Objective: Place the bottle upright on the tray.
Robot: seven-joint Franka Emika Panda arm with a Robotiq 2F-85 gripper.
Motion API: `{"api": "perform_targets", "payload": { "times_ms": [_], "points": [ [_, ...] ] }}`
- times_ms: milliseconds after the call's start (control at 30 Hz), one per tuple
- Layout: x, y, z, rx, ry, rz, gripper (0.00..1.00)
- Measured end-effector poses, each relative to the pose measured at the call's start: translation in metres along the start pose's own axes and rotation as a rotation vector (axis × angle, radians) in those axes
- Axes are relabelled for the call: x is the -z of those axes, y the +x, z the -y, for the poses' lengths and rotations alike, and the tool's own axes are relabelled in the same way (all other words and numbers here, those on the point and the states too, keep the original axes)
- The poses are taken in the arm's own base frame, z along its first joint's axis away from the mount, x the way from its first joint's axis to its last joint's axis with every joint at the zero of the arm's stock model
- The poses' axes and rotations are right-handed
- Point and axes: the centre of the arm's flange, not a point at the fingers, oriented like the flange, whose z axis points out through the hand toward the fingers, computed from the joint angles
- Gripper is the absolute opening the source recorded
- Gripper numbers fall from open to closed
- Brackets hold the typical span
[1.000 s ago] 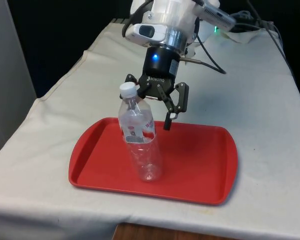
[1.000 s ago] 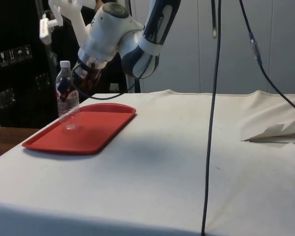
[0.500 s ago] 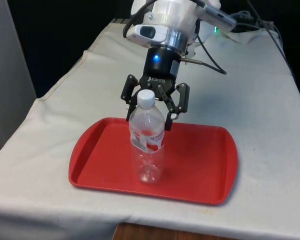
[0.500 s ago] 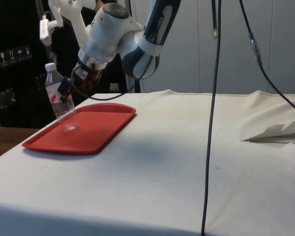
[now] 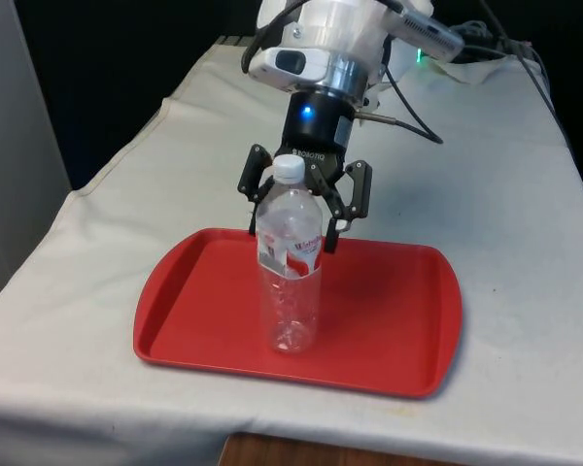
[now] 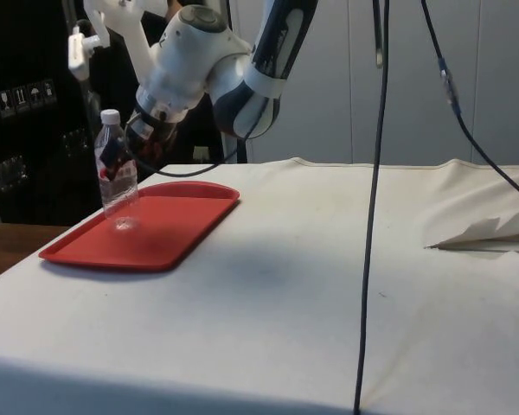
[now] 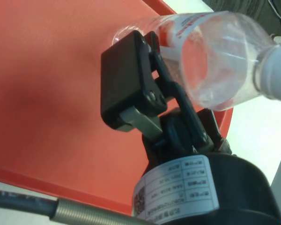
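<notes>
White cloth carries the tray (image 5: 398,330); the bottle (image 5: 290,282) stands mid-tray between the wide-spread gripper (image 5: 304,214) fingers, so any sideways retreat may topple it.

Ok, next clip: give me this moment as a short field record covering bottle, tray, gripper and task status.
bottle: clear plastic bottle, white cap, red-and-white label, standing upright
tray: red tray on the white cloth, bottle on it
gripper: gripper open, fingers either side of the bottle's upper part, behind it in the front view
task status: bottle upright on tray, released
</notes>
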Motion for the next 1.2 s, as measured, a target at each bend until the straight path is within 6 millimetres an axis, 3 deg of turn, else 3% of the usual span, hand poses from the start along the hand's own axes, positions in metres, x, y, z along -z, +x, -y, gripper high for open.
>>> {"api": "perform_targets", "payload": {
  "times_ms": [767,1200],
  "points": [
    [0.032,0.036,0.005,-0.012,0.013,-0.061,1.00],
    [0.061,0.065,0.010,-0.023,0.014,-0.107,1.00]
  ]
}}
